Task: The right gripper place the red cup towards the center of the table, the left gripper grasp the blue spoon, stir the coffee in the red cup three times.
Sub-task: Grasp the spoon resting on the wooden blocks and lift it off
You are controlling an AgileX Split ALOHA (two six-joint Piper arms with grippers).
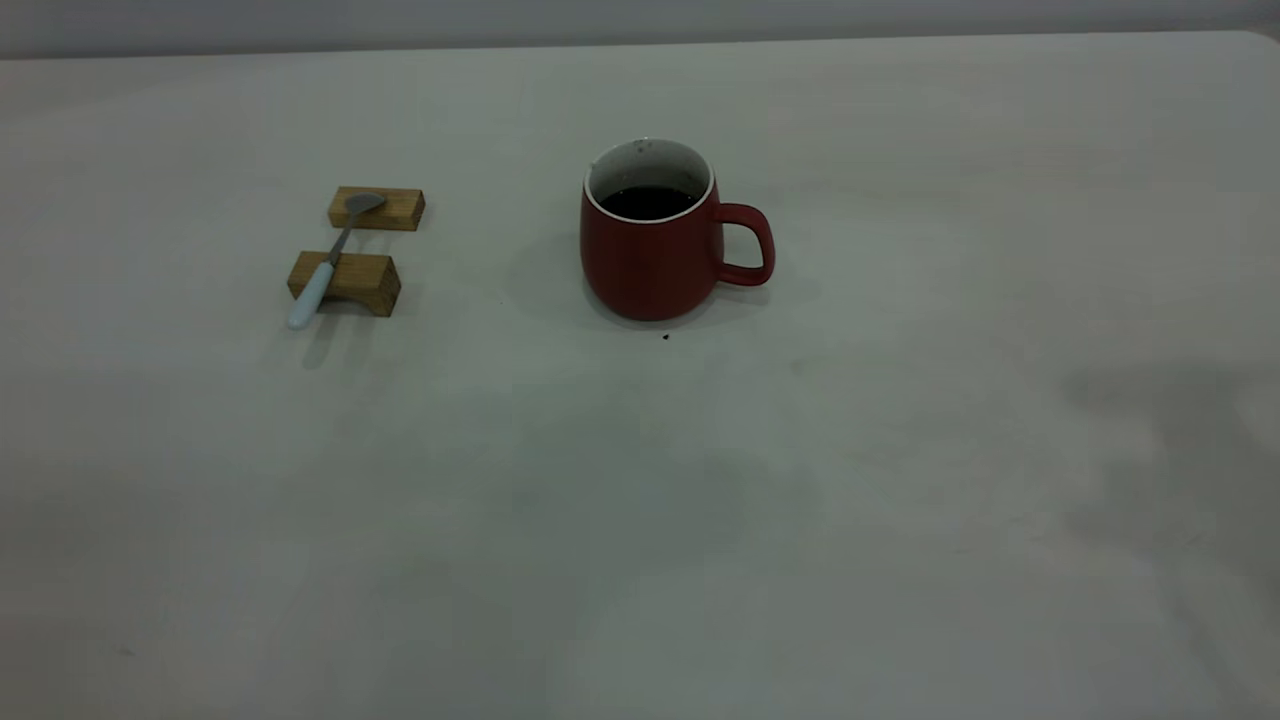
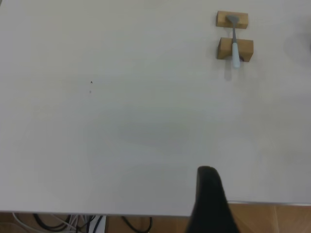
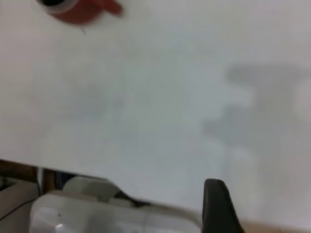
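The red cup (image 1: 650, 255) stands upright near the middle of the table (image 1: 640, 500), its handle towards the right, with dark coffee (image 1: 648, 202) inside. The blue spoon (image 1: 325, 265) lies across two wooden blocks to the cup's left, bowl on the far block, pale handle sticking out over the near one. Neither gripper shows in the exterior view. The left gripper (image 2: 209, 194) appears only as a dark shape at the table's edge, far from the spoon (image 2: 234, 43). The right gripper (image 3: 217, 204) is likewise a dark shape at the table's edge, well away from the cup (image 3: 80, 12).
The far block (image 1: 377, 208) and the near block (image 1: 350, 280) hold the spoon off the table. A tiny black speck (image 1: 666, 337) lies just in front of the cup. Cables (image 2: 73, 223) hang below the table edge by the left arm.
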